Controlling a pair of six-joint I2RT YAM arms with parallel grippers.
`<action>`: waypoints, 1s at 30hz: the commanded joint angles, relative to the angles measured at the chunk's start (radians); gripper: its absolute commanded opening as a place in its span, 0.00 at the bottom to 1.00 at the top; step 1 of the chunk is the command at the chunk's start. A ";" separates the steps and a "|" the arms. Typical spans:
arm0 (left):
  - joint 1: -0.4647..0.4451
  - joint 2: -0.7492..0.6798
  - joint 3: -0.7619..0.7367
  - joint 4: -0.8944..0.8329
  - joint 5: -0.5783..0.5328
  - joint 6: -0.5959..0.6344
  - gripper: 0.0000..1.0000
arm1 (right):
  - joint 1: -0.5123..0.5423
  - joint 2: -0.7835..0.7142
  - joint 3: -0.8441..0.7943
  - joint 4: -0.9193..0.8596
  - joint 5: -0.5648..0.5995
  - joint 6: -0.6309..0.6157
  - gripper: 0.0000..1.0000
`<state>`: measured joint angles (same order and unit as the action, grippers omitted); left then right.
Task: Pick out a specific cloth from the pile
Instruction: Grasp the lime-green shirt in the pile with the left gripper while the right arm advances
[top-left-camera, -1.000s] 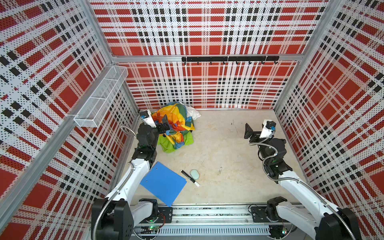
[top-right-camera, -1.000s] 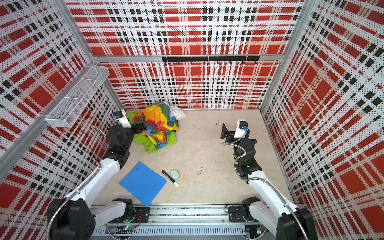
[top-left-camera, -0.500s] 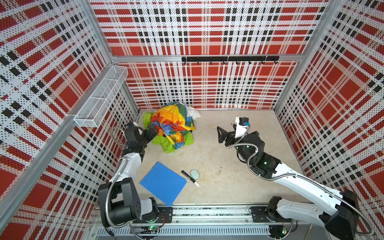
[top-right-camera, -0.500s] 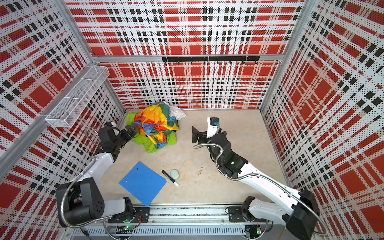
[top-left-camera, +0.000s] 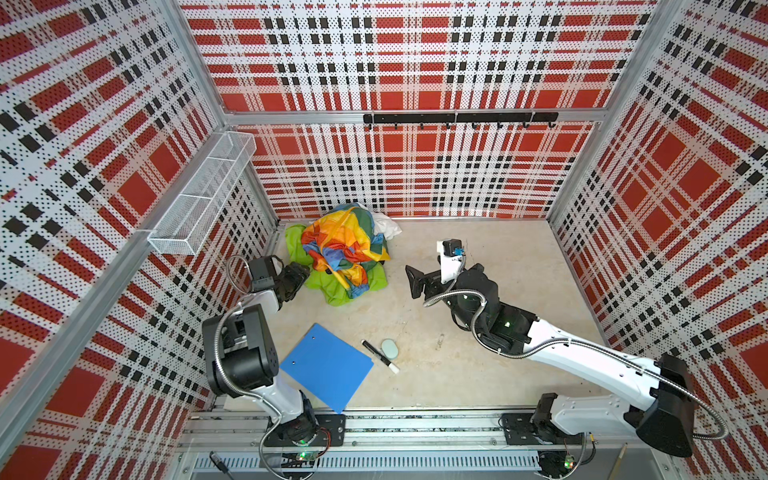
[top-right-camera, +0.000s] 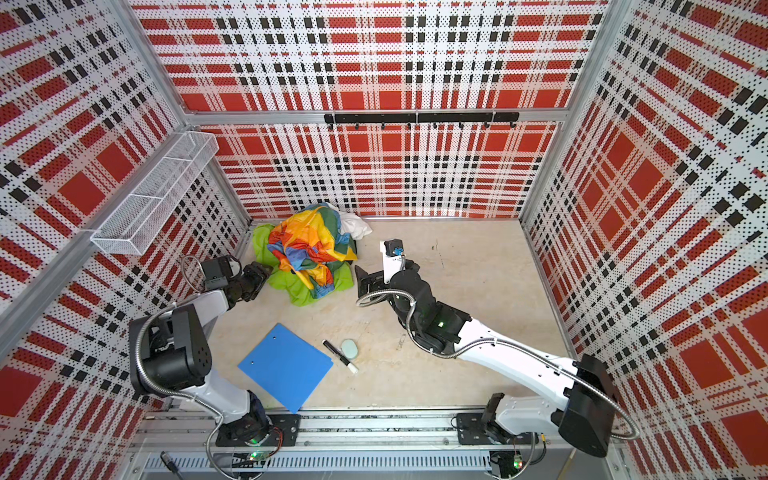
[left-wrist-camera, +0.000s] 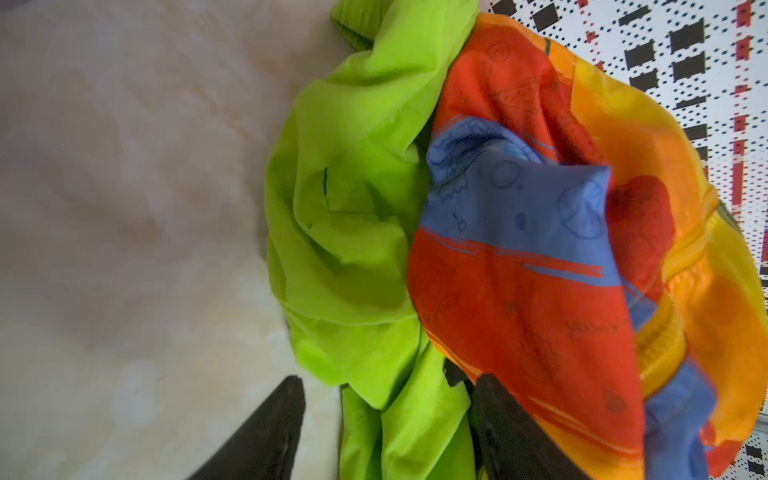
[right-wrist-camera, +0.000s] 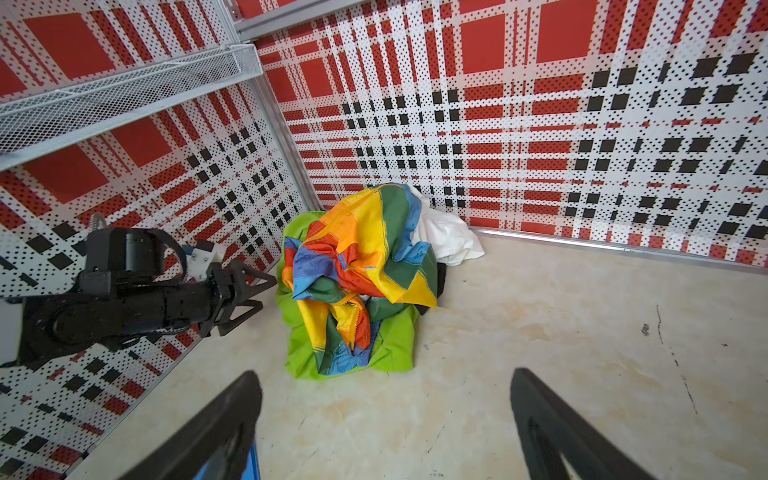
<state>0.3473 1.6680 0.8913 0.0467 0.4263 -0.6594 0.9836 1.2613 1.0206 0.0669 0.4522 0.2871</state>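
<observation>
The pile (top-left-camera: 347, 253) sits in the far left corner of the surface (top-left-camera: 436, 386), close to the walls. The cloth (top-left-camera: 324, 286) is the bright green one. It lies at the bottom of the pile, with the rainbow fabric (top-left-camera: 332, 232) bunched up on top of it. Green shows on the left side and the near side of the pile. A white piece (top-left-camera: 386, 226) pokes out at the far right.

The left pincer (left-wrist-camera: 390, 379) is at the left edge of the pile. Its jaws are apart, and a green fold lies between them in the left wrist view. As far as I can see, they do not squeeze it yet. One finger (left-wrist-camera: 511, 428) is right beside the rainbow fabric. The right pincer (right-wrist-camera: 384, 374) is wide apart and holds nothing. It points at the pile from the right, with bare surface in between.

I think the cloth is soft, thin and very light. It looks smooth, so it may slip out of a weak pinch. It will not keep its shape. It will likely hang and stretch when pulled, and the rainbow fabric on top may drag along with it.

The best place to take hold looks like the thick green fold on the left, near side, where no other colour covers it. A bunched fold should hold better than one thin layer. The pinch should stay clear of the rainbow edge.
</observation>
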 joint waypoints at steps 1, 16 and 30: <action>0.005 0.056 0.060 -0.018 0.023 -0.009 0.65 | 0.015 0.011 0.038 0.028 0.019 -0.029 1.00; 0.012 0.206 0.127 -0.027 0.017 -0.018 0.59 | 0.034 0.024 -0.002 0.089 0.061 0.003 1.00; 0.005 0.246 0.178 -0.021 0.057 -0.014 0.19 | 0.059 0.016 0.008 0.062 0.101 -0.006 1.00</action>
<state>0.3531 1.9110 1.0397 0.0113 0.4667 -0.6777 1.0340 1.2842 1.0283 0.0952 0.5282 0.2817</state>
